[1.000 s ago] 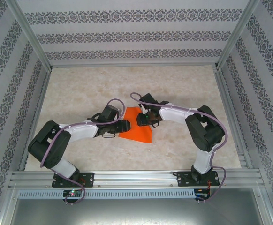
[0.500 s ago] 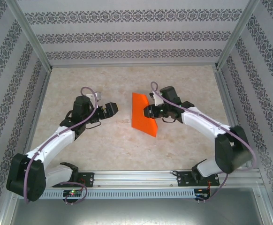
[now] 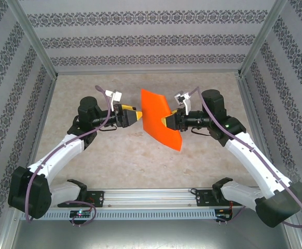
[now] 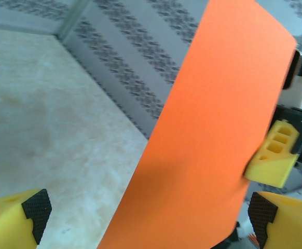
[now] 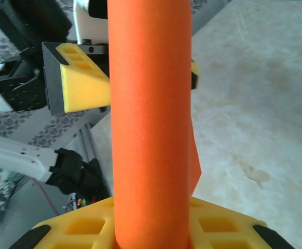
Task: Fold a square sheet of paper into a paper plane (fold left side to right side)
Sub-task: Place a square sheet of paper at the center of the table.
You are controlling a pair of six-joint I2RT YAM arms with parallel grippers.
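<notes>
The square sheet of paper [image 3: 156, 111] is bright orange and hangs in the air above the middle of the table, bent into a tall curved panel. My right gripper [image 3: 167, 122] is shut on its right edge. In the right wrist view the paper [image 5: 150, 119] rises as a rolled strip from between my yellow fingers [image 5: 78, 231], with the right gripper [image 5: 151, 236] clamped at its base. My left gripper [image 3: 138, 117] stands open just left of the sheet. In the left wrist view the paper [image 4: 208, 145] stands ahead of the wide-open left gripper [image 4: 150, 215], untouched by its pads [image 4: 36, 207].
The marble table top [image 3: 140, 161] lies below both raised arms. Patterned walls [image 3: 151, 41] close off the back and both sides. An aluminium rail [image 3: 151, 196] with the arm bases runs along the near edge.
The right gripper has lifted the paper off the table and turned it upright. The left gripper has let go, opened wide, risen and now faces the sheet's left side.
</notes>
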